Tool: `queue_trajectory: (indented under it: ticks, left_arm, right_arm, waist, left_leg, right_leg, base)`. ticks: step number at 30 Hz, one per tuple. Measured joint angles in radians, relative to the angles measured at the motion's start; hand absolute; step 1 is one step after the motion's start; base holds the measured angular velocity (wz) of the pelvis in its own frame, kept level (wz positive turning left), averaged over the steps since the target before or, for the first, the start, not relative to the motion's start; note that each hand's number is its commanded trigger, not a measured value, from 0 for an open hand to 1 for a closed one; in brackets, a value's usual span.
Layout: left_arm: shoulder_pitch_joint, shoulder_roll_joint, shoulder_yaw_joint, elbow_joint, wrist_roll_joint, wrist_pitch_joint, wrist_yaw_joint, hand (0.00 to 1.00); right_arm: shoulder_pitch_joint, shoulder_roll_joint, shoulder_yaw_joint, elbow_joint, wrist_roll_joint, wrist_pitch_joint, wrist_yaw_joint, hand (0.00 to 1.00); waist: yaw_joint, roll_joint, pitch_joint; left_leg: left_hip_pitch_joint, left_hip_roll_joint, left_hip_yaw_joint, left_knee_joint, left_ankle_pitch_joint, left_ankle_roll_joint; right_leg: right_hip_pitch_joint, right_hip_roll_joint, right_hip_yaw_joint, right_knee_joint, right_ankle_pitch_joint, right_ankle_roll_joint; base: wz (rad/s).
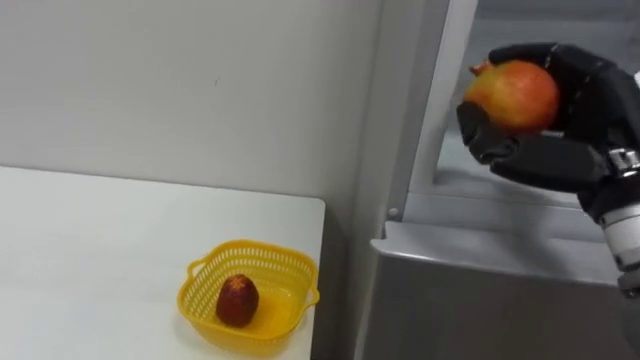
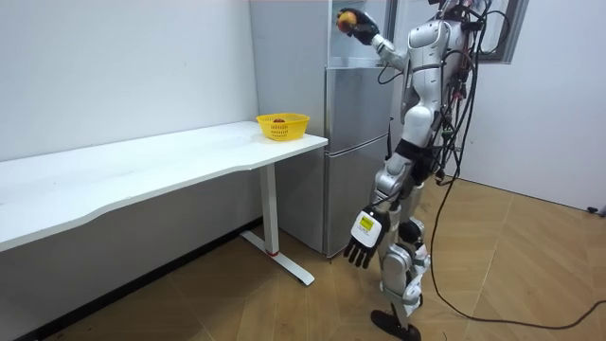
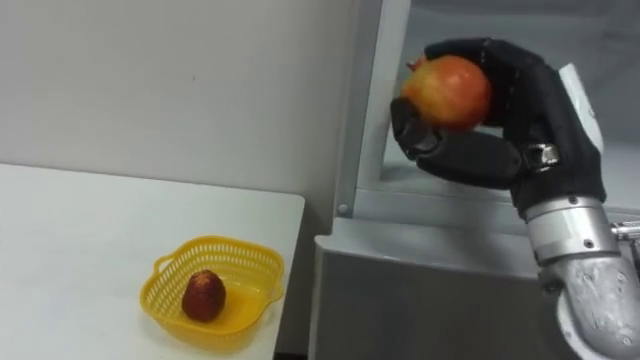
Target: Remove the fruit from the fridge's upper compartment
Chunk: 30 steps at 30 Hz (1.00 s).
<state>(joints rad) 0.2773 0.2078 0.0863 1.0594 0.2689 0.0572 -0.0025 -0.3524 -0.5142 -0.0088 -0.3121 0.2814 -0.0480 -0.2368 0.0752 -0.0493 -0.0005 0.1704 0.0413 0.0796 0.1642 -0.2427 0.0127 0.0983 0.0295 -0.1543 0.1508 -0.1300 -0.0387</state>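
— What's hidden up at the fridge (image 3: 420, 300)?
— The far side of the fruit (image 3: 447, 92). The right hand (image 3: 530, 110) curls round it and covers it. The upper compartment runs off the top edge, so its inside can't be told.
— And the basket (image 1: 197, 303)?
— A red piece (image 1: 238, 300) lies in it, but I can't tell its kind. In the room view it's a speck.
— The table (image 1: 100, 260)?
— Cut off at the left and bottom edges.
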Motion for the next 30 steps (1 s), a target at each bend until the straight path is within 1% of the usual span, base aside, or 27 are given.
queue_trajectory:
  ticks: [2,5,6,7,9,12,13,15,17,20,23,26,28,30]
  left_arm:
    - [-0.001,0.0,0.0,0.001,0.0,-0.008,0.001,0.0]
    - [0.002,0.0,0.002,0.013,0.001,-0.017,0.018,0.0]
    - [-0.001,0.0,0.003,0.015,0.0,-0.022,0.021,0.0]
    - [-0.001,-0.001,0.003,0.019,0.001,-0.024,0.021,0.0]
    - [0.006,-0.006,0.009,0.023,0.0,-0.028,0.02,0.0]
    - [0.01,-0.009,0.008,0.028,-0.002,-0.039,0.02,0.0]
    - [0.01,-0.01,0.008,0.029,-0.001,-0.042,0.02,0.0]
    - [0.008,-0.012,0.009,0.043,0.001,-0.059,0.02,0.0]
    - [0.007,-0.014,0.01,0.044,0.006,-0.066,0.02,0.0]
    - [0.005,-0.017,0.009,0.044,0.006,-0.069,0.02,0.0]
    - [0.004,-0.017,0.005,0.044,-0.001,-0.07,0.021,0.0]
    - [0.002,-0.016,-0.015,0.042,-0.001,-0.07,0.016,0.0]
    - [-0.003,-0.016,-0.015,0.041,0.0,-0.07,0.007,0.0]
    - [-0.015,-0.011,-0.015,0.043,0.0,-0.071,-0.014,0.0]
  right_arm:
    - [0.024,0.002,-0.01,-0.065,-0.005,-0.012,-0.001,1.0]
    - [0.039,0.015,-0.018,-0.132,-0.005,-0.043,-0.002,1.0]
    - [0.041,0.02,-0.021,-0.151,-0.003,-0.052,-0.002,1.0]
    - [0.041,0.025,-0.024,-0.162,-0.002,-0.052,-0.002,1.0]
    - [0.041,0.063,-0.027,-0.211,-0.005,-0.068,0.0,1.0]
    - [0.043,0.088,-0.028,-0.26,-0.019,-0.093,0.017,1.0]
    - [0.043,0.089,-0.028,-0.266,-0.027,-0.099,0.022,1.0]
    - [0.044,0.089,-0.027,-0.296,-0.09,-0.115,0.036,1.0]
    - [0.044,0.089,-0.024,-0.312,-0.136,-0.135,0.054,1.0]
    - [0.044,0.088,-0.008,-0.344,-0.163,-0.15,0.085,1.0]
    - [0.044,0.088,0.017,-0.355,-0.169,-0.15,0.113,1.0]
    - [0.044,0.089,0.051,-0.357,-0.198,-0.147,0.141,1.0]
    - [0.044,0.09,0.079,-0.357,-0.226,-0.146,0.163,1.0]
    - [0.044,0.101,0.129,-0.357,-0.257,-0.142,0.218,1.0]
  waist:
    - [0.0,0.001,-0.0004]
    - [0.0,0.005,-0.0012]
    - [-0.002,0.003,-0.0029]
    - [-0.005,0.003,-0.0031]
    - [-0.017,0.003,-0.0034]
    - [-0.024,0.003,-0.0034]
    - [-0.025,0.003,-0.0035]
    - [-0.023,0.003,-0.0036]
    - [-0.019,0.002,-0.0039]
    - [-0.014,0.001,-0.0046]
    - [-0.012,-0.002,-0.0066]
    - [-0.009,-0.002,-0.0066]
    - [0.002,-0.003,-0.0072]
    - [0.02,-0.003,-0.0069]
  left_leg:
    - [-0.002,0.001,0.001,-0.002,-0.001,-0.001]
    - [-0.002,0.002,0.004,-0.003,-0.001,-0.002]
    - [-0.002,0.002,0.005,-0.003,-0.002,-0.002]
    - [-0.002,0.002,0.005,-0.003,-0.002,-0.003]
    - [-0.002,0.0,0.006,-0.003,-0.002,-0.003]
    - [-0.003,0.0,0.005,-0.001,-0.002,-0.003]
    - [-0.003,0.0,0.005,0.0,-0.002,-0.003]
    - [-0.003,-0.001,0.005,0.001,-0.002,-0.003]
    - [-0.003,-0.001,0.004,-0.001,-0.002,-0.003]
    - [-0.003,0.0,0.004,-0.005,-0.002,-0.003]
    - [-0.003,0.0,0.002,-0.006,-0.002,-0.003]
    - [-0.005,-0.001,0.002,-0.007,-0.002,-0.003]
    - [-0.005,0.0,0.002,-0.012,-0.002,-0.003]
    - [-0.004,0.0,-0.001,-0.012,-0.002,-0.003]
  right_leg:
    - [-0.005,0.002,0.004,0.004,0.0,0.0]
    - [-0.009,0.005,0.014,0.008,0.002,-0.003]
    - [-0.009,0.005,0.015,0.009,0.002,-0.003]
    - [-0.009,0.005,0.015,0.009,0.002,-0.003]
    - [-0.009,0.006,0.018,0.008,0.002,-0.004]
    - [-0.008,0.006,0.019,0.007,0.002,-0.004]
    - [-0.008,0.006,0.018,0.007,0.002,-0.004]
    - [-0.01,0.007,0.019,0.008,0.002,-0.004]
    - [-0.011,0.007,0.018,0.007,0.002,-0.004]
    - [-0.013,0.008,0.016,0.006,0.002,-0.004]
    - [-0.013,0.009,0.014,0.006,0.002,-0.004]
    - [-0.016,0.008,0.014,0.008,0.002,-0.004]
    - [-0.017,0.009,0.013,0.008,0.002,-0.004]
    - [-0.016,0.009,0.014,0.012,0.002,-0.004]
  base:
    - [-0.02]
    - [-0.07]
    - [-0.05]
    - [0.0]
    - [0.0]
    - [0.0]
    - [0.0]
    - [0.0]
    - [0.0]
    - [0.0]
    - [0.0]
    - [0.0]
    - [-0.02]
    - [0.02]
